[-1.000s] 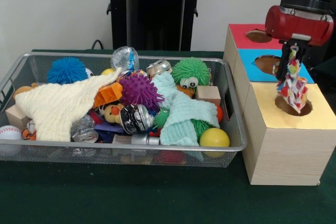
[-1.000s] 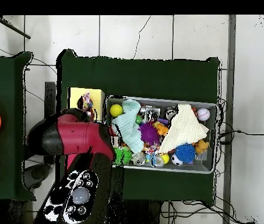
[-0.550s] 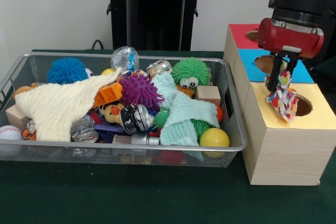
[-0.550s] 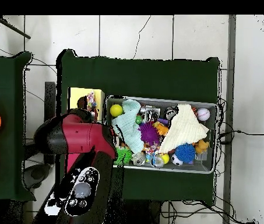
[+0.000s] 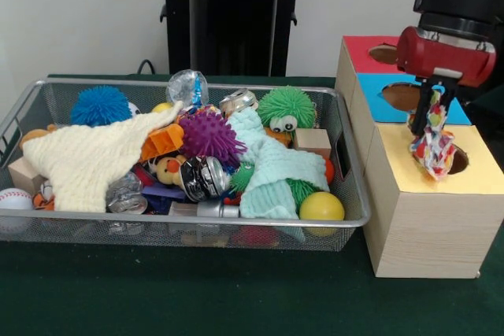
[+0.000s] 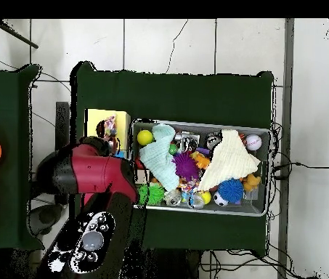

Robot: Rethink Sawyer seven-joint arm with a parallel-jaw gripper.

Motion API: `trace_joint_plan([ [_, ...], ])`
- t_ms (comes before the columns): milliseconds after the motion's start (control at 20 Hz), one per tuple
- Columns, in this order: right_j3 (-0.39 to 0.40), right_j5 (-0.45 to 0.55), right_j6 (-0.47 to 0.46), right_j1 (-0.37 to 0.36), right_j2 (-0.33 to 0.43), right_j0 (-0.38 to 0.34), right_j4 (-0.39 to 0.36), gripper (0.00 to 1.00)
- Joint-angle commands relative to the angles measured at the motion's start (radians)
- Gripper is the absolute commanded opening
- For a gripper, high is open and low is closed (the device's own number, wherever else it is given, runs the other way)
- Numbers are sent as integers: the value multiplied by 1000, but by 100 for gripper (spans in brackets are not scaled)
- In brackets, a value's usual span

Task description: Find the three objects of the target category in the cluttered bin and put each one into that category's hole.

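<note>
The end effector (image 5: 432, 109) is clenched on a patterned cloth (image 5: 431, 145), which hangs from it over the round hole (image 5: 449, 160) in the yellow top of the wooden box (image 5: 425, 226). The cloth's lower end sits at the hole's left rim; whether it touches the rim cannot be told. The box stands on the green bench (image 5: 236, 297), just beside the wire bin (image 5: 350, 194). In the bin lie a cream cloth (image 5: 90, 159) and a mint cloth (image 5: 272, 171) among spiky balls and other clutter.
</note>
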Motion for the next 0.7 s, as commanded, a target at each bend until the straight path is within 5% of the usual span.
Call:
trace_joint_plan([
  [50,86,41,320,40,17,19,83,0],
  [700,82,96,288,78,18,30,100,0],
])
